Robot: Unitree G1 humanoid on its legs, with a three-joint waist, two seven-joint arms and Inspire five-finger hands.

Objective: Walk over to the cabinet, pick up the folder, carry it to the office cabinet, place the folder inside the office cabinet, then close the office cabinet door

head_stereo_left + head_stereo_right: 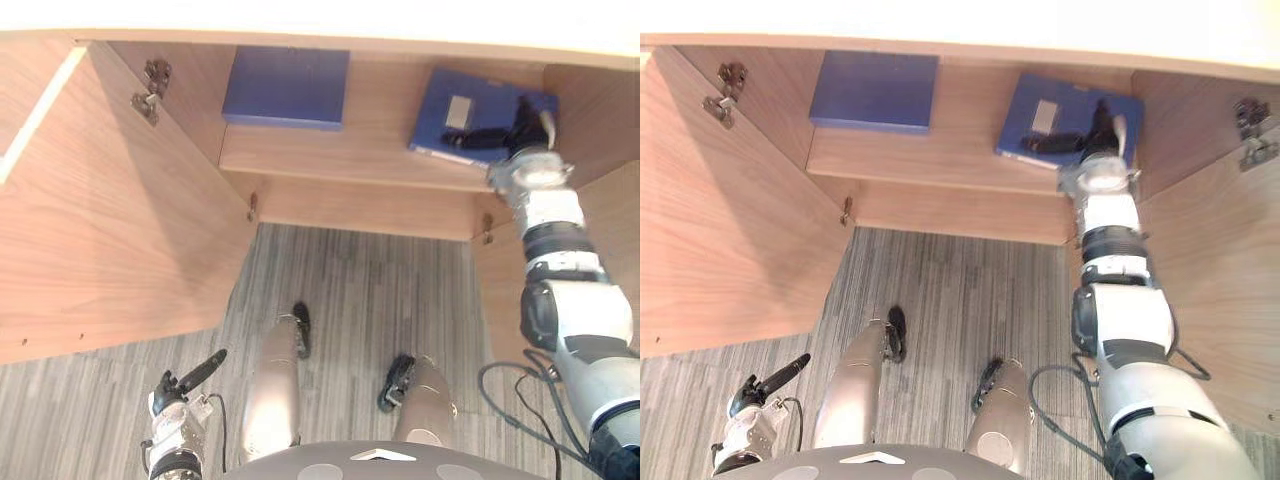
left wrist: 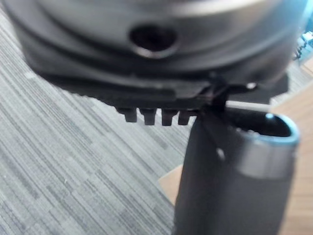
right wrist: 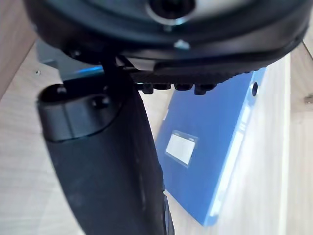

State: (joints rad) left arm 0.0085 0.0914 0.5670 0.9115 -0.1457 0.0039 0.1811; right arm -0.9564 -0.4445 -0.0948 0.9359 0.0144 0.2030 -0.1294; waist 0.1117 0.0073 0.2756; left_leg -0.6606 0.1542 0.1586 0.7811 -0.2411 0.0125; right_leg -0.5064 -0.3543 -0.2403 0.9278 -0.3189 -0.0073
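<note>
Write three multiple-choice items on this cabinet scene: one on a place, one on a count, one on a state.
1. Where does the right hand rest?
A. On the floor
B. On the right folder
C. On a drawer handle

2. How many blue folders lie on the shelf?
A. Two
B. One
C. Four

3. How do the cabinet's doors stand?
A. Both shut
B. One shut
C. Both open

Key: 1 B, since the hand's straight fingers lie on top of the right folder. 2 A, since the left folder lies apart from the right folder on the same shelf. 3 C, since the left door and the right door are both swung out.
</note>
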